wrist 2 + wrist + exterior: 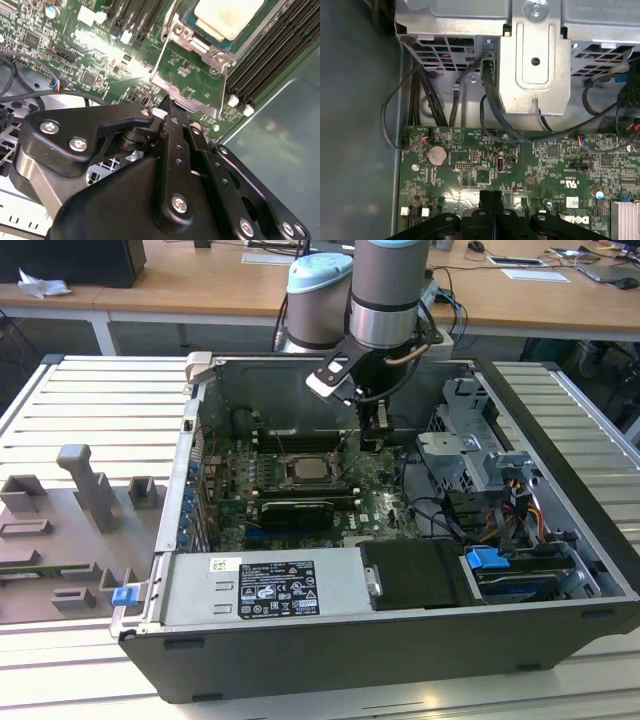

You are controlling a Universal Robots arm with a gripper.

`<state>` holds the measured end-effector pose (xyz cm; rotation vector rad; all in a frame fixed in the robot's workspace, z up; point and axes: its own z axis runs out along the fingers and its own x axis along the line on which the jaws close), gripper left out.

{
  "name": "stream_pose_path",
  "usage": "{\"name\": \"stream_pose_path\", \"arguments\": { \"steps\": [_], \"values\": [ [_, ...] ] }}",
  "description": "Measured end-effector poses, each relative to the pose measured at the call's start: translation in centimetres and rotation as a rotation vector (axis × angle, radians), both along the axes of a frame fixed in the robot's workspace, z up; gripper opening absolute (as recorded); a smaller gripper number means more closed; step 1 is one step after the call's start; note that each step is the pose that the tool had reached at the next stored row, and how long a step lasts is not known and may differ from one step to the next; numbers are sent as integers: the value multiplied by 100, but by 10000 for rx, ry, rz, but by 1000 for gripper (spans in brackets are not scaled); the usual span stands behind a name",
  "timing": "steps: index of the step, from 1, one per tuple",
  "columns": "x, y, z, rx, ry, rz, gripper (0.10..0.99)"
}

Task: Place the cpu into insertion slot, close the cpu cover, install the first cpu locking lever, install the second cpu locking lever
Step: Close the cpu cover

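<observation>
**Jaws closed at the cpu cover [205, 107], cpu [227, 17] already seated**

Black linkage of my gripper [169, 104] crowds the foreground in the second wrist view, and the two fingers meet with no gap I can see. In the first wrist view they are pressed together over the motherboard [520, 165] with only a seam between them. Their tips sit right at the cover's free edge (whether they pinch its lip or merely touch it, I cannot tell).

Reading the exterior view from its left to its right:
- A grey fixture tray [70, 530] lies outside the computer case [350, 660].
- Inside the case is the board, with the cpu in the insertion slot [226, 44] near the board's middle, toward the case's back wall.
- I hang just beside the slot, on its far side from the tray.
- The drive cage [470, 440] stands against the case's opposite wall.

Progress, as I judge it: the first step is done, with the pale chip lying flat inside the slot's rim. The cover is not closed. It lies swung back from its hinge, and green board shows through its cut-out. Closing it and setting both locking levers are left to do.
</observation>
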<state>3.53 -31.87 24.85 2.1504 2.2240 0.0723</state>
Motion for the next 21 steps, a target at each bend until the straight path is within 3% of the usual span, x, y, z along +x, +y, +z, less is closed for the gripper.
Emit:
{"name": "stream_pose_path", "arguments": {
  "steps": [3, 21],
  "values": [
    [-80, 0, 0, 0, -1, -1, 106],
    [-342, 0, -18, 1, 0, -1, 106]
  ]
}}
